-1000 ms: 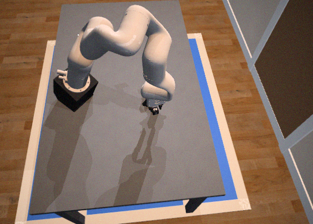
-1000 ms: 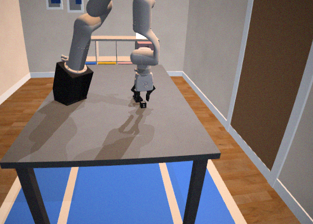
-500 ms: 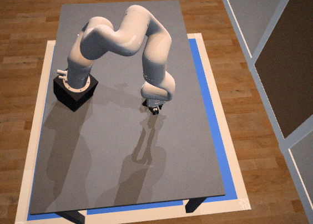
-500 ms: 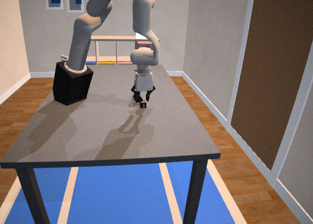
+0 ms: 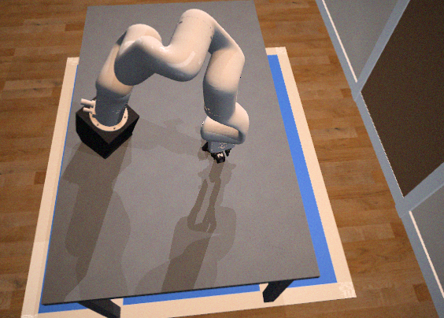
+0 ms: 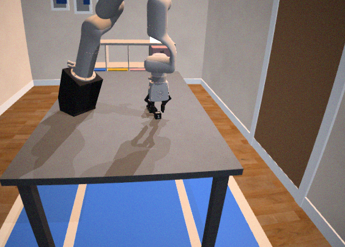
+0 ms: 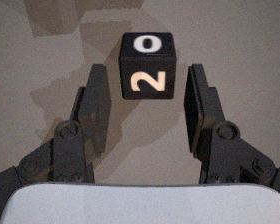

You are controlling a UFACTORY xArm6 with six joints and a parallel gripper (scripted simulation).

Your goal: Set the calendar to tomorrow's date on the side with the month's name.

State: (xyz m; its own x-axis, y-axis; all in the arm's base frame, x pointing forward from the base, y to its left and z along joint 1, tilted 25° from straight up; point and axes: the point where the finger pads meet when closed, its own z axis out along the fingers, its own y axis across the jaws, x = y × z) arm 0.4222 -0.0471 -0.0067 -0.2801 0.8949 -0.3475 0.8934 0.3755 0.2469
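A black calendar cube (image 7: 147,64) lies on the grey table, apart from anything else. In the wrist view its top face shows a white 0 and the face toward the camera shows a 2. My gripper (image 7: 147,78) hangs just above it and is open. One finger stands on each side of the cube with a gap on both sides, touching nothing. The cube (image 6: 158,115) also shows in the exterior view, on the table just below my fingertips (image 6: 156,109). In the top view the arm's wrist mostly hides the gripper (image 5: 219,155). No tray and no second cube are in view.
The arm's black base block (image 5: 106,130) (image 6: 79,92) stands at the table's left side. A low shelf (image 6: 128,53) stands against the back wall, off the table. The table's right edge is about a hand's reach from the gripper.
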